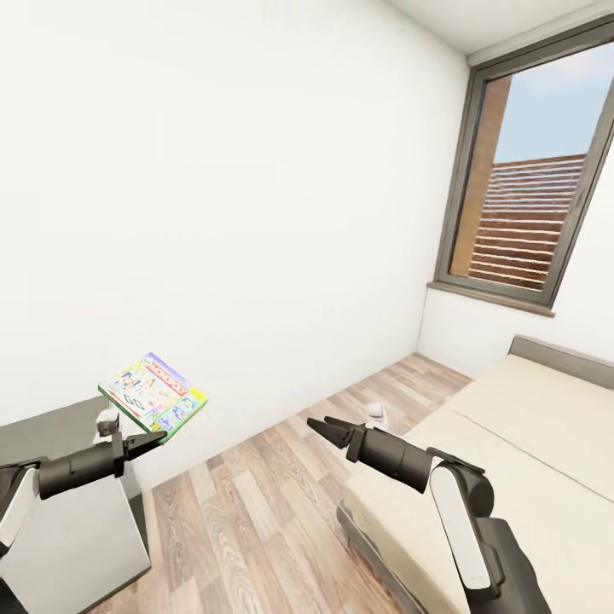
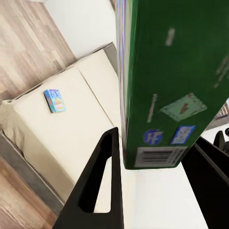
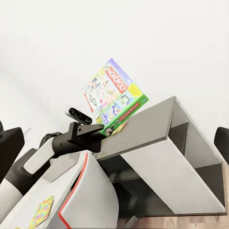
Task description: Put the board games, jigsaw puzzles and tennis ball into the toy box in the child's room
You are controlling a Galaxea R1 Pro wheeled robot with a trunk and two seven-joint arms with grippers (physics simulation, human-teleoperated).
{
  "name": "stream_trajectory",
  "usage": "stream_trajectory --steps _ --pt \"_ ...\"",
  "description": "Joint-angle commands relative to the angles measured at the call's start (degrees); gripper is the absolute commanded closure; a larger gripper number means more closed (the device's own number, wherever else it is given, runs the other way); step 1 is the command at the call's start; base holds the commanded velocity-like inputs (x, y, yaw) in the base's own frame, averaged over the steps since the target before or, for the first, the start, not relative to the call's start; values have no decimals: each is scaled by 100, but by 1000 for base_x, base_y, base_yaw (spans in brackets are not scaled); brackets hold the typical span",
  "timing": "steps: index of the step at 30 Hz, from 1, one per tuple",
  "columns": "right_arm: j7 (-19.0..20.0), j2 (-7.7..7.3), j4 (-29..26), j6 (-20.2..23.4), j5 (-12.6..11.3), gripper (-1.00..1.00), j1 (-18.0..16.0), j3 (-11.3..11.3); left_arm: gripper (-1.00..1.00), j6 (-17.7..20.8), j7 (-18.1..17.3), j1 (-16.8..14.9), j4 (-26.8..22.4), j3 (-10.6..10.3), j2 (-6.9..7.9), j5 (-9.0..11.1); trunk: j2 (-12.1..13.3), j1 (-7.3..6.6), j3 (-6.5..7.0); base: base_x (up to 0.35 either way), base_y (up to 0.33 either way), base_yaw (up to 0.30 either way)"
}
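My left gripper (image 1: 143, 443) is shut on the lower edge of a Monopoly board game (image 1: 153, 395), a flat green box with a colourful lid, held tilted in the air above the dark grey table (image 1: 51, 422). In the left wrist view the box's green side (image 2: 176, 81) stands between the black fingers (image 2: 102, 183). Far below it a second, blue board game (image 2: 55, 100) lies on the cream bed (image 2: 71, 129). The right wrist view shows the Monopoly box (image 3: 114, 98) in the left gripper (image 3: 95, 136). My right gripper (image 1: 328, 429) hangs open and empty over the floor by the bed.
The bed (image 1: 529, 426) fills the right side, with a window (image 1: 533, 183) above its far end. A strip of wooden floor (image 1: 256, 495) runs between the bed and the grey table (image 3: 157, 129). A white wall stands straight ahead.
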Motion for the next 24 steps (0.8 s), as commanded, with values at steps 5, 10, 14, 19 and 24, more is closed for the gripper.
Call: stream_trajectory --steps 5,10,14,19,24 --pt "6 -19 1 29 -13 -100 -2 -7 100 44 -4 -3 2 4 -3 32 -4 2 -2 0 0 283" --pt "11 -21 1 29 -13 -100 -2 -9 100 44 4 -3 2 4 -4 32 -4 2 -2 0 0 283" --pt "11 -31 1 29 -13 -100 -2 -13 100 44 1 -3 2 4 -4 32 -4 2 -2 0 0 246" --pt "20 -13 0 23 -13 -100 -2 -9 100 44 2 -3 2 1 -5 32 -4 2 -2 0 0 66" --pt "16 -5 -7 24 -13 -100 -2 -11 100 44 3 -3 2 1 -7 32 -4 2 -2 0 0 4"
